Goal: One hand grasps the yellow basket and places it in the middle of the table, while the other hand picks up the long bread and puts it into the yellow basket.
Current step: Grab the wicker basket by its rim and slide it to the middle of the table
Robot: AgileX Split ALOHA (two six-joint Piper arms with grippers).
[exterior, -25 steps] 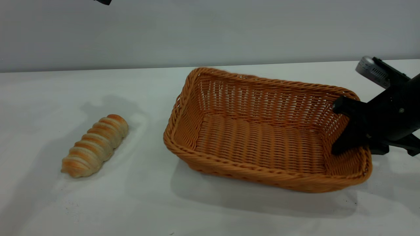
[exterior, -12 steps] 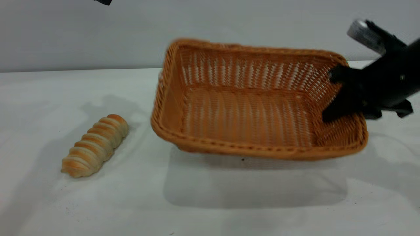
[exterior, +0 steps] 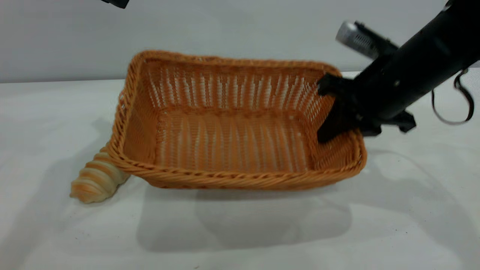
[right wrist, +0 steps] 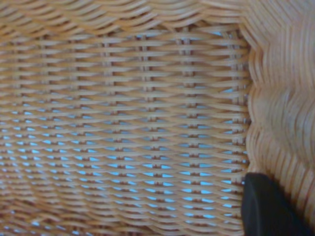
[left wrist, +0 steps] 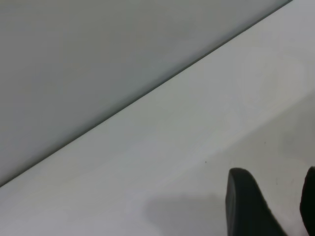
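The yellow basket [exterior: 225, 179] hangs above the table [exterior: 393, 210], tilted so its inside faces the exterior camera, with its shadow below it. My right gripper [exterior: 332, 133] is shut on the basket's right wall, with one finger inside. In the right wrist view the woven wall [right wrist: 128, 123] fills the frame, with one black finger [right wrist: 268, 209] against it. The long bread [exterior: 93, 180] lies on the table at the left, its far end hidden behind the basket's left corner. My left gripper [left wrist: 278, 214] is open and empty, high over bare table.
The white tabletop runs back to a grey wall [exterior: 240, 30]. The left arm's tip [exterior: 116, 2] shows at the top left edge of the exterior view. Nothing else stands on the table.
The right gripper has lifted the basket off the table and carried it left, towards the bread. The basket's left corner now covers part of the bread. The bread has not moved.
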